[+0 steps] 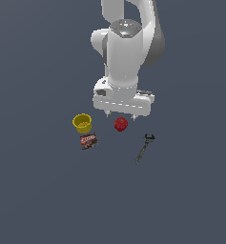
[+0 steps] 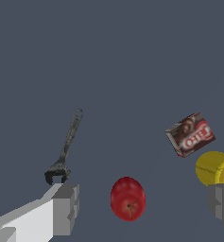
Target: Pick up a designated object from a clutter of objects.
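Observation:
The red round apple-like ball lies on the grey floor in the middle of the clutter. My gripper hangs just over it, open and empty, fingers spread wide. In the wrist view the ball shows between the two grey fingertips of the gripper, touching neither. The yellow cup stands to the exterior view's left of the ball, with the flat brown-red packet just in front of it. The dark grey wrench lies to the exterior view's right.
The wrist view also shows the wrench, the packet and the yellow cup close by one fingertip. Plain dark grey floor lies all around the four items.

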Robot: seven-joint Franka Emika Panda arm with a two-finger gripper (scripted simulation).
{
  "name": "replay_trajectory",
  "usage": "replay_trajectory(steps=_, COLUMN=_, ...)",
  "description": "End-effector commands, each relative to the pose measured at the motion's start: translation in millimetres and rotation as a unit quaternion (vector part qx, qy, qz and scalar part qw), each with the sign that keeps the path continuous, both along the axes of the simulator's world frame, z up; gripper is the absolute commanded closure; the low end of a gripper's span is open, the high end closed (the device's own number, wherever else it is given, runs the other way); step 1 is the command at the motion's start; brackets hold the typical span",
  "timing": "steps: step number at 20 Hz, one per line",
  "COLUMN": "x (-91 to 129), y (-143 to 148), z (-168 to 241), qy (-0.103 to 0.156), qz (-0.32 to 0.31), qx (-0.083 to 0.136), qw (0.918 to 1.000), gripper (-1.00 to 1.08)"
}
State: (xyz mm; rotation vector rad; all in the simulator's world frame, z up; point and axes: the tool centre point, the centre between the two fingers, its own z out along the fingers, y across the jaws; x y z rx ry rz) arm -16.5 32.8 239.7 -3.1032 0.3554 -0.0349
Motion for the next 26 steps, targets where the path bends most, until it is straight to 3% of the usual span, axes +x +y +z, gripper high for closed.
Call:
replay_trajectory(steps=1, x=-10.2, y=2.3, z=-20.3, qy=0.002, qz=-0.027, qx=-0.001, qw=0.9996, gripper=-0.92)
replay_trajectory(steps=14, x=-76.9, y=12.0, z=-110.0, qy=0.01, qz=-0.162, qx=-0.004, qw=0.9868, gripper=-0.92)
replay_trajectory(steps=26, x=-113.6, y=15.0, z=-142.2, qy=0.013, qz=-0.219, qx=-0.005, qw=0.9756, gripper=-0.92)
